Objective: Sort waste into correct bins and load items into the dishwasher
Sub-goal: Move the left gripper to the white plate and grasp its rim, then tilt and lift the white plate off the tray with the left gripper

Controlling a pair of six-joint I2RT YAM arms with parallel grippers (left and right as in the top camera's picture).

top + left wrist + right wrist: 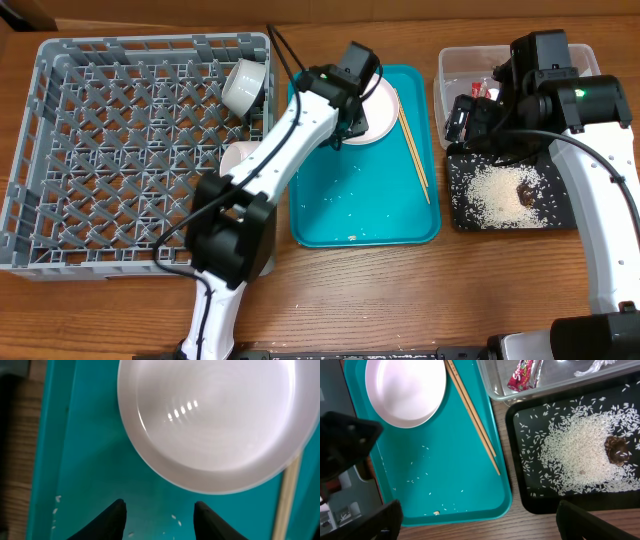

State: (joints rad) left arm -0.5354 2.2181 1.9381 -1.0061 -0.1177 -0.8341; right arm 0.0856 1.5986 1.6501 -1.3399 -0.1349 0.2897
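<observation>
On teal tray, upper end, plate (378,112): round, pale, face up, no long axis. Its left part is under the left arm in the overhead view.
chopsticks (472,420): a pair lying side by side on the teal tray, just right of the plate. Long axis runs up-down the tray, slightly tilted, lower ends nearer the tray's right edge. Top ends are cut off in the right wrist view.
teal tray (360,225): centre of the table, long axis top-to-bottom in the overhead view, a few stray grains on it.
left gripper (161,521): jaws apart with nothing between them, low over the teal tray. Plate rim is just ahead of the tips; can't tell if they touch it.
right gripper (480,527): jaws wide apart, empty, above the seam between the teal tray and the black tray. Only the finger stubs are in frame.
black tray (517,425): right of the teal tray, holding a rice (580,455) heap with a brown lump (617,450). Right edge is cut off.
clear tub (447,70): just above the black tray, largely under the right arm in the overhead view. Red wrapper (522,375) and white paper (592,366) are inside, both clipped by the frame top.
dish rack (130,150): left of frame.
cup (245,85): tipped over in the rack's upper right corner. Which way the mouth faces is hard to make out.
bowl (238,158): white, at the rack's right wall, mostly under the left arm. Can't tell if it is inside or outside the rack.
</observation>
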